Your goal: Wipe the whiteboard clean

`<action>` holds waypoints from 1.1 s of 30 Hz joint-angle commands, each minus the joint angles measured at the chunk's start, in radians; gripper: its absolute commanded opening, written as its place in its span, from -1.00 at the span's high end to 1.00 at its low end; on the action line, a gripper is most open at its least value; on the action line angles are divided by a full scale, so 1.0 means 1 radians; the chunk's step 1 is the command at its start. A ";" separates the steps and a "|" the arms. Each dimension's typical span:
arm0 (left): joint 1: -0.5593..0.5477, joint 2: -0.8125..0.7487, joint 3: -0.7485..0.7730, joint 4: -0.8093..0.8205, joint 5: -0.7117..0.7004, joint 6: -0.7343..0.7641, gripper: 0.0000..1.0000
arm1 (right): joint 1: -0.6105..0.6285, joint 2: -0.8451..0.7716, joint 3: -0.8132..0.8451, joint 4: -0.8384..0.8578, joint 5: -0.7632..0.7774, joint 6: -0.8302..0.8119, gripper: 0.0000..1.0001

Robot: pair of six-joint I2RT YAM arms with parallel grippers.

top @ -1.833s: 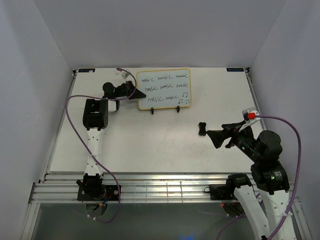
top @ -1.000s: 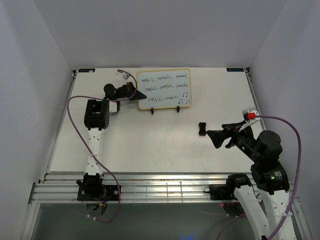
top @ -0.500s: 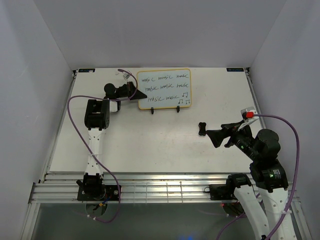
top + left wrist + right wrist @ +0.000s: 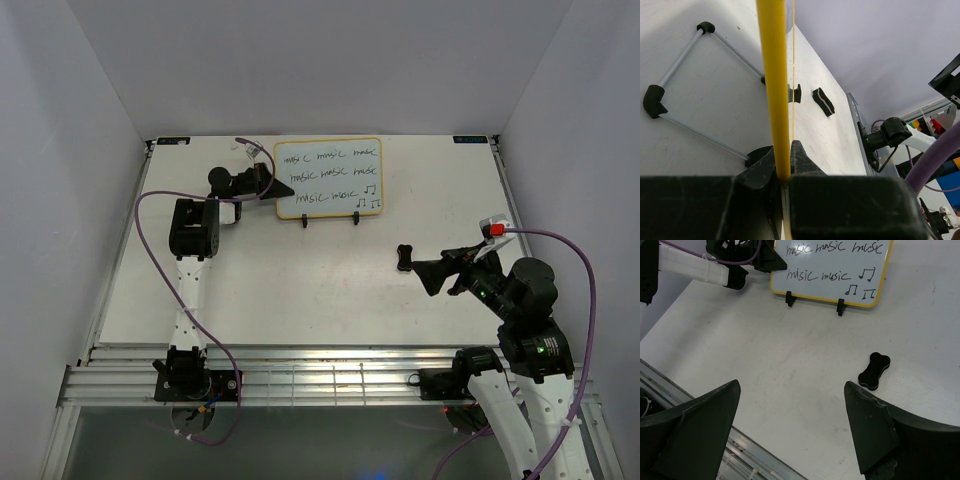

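The whiteboard (image 4: 328, 178), yellow-framed with black "music" words and notes, stands upright on a wire stand at the back of the table; it also shows in the right wrist view (image 4: 835, 270). My left gripper (image 4: 277, 188) is shut on its left yellow edge (image 4: 772, 75), with the jaws either side of the frame (image 4: 782, 165). The black bone-shaped eraser (image 4: 404, 257) lies on the table in front and to the right of the board. My right gripper (image 4: 424, 277) is open and empty just right of the eraser, which lies beyond the right fingertip (image 4: 874, 371), outside the jaws (image 4: 791, 385).
The thin wire stand (image 4: 680, 58) props the board from behind, its black feet (image 4: 305, 222) in front. The table's near edge has metal rails (image 4: 300, 375). Purple cables trail from both wrists. Grey walls enclose the left, back and right.
My right gripper has stayed in place. My left gripper has just closed on the board's edge; the board and eraser have not moved.
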 commanded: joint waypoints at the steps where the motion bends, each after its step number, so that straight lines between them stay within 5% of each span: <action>1: -0.011 -0.103 0.009 0.071 -0.081 0.008 1.00 | 0.005 -0.003 -0.001 0.045 0.001 0.000 -0.80; 23: -0.028 -0.273 0.078 0.015 -0.145 -0.006 1.00 | 0.005 -0.018 -0.023 0.051 0.059 -0.001 -0.80; 29: -0.040 -0.520 -0.167 -0.207 -0.225 0.207 1.00 | 0.003 0.142 0.023 -0.027 0.303 0.045 -0.80; 33: -0.076 -0.809 -0.402 -0.412 -0.327 0.386 1.00 | 0.003 0.233 0.080 -0.040 0.333 0.062 -0.79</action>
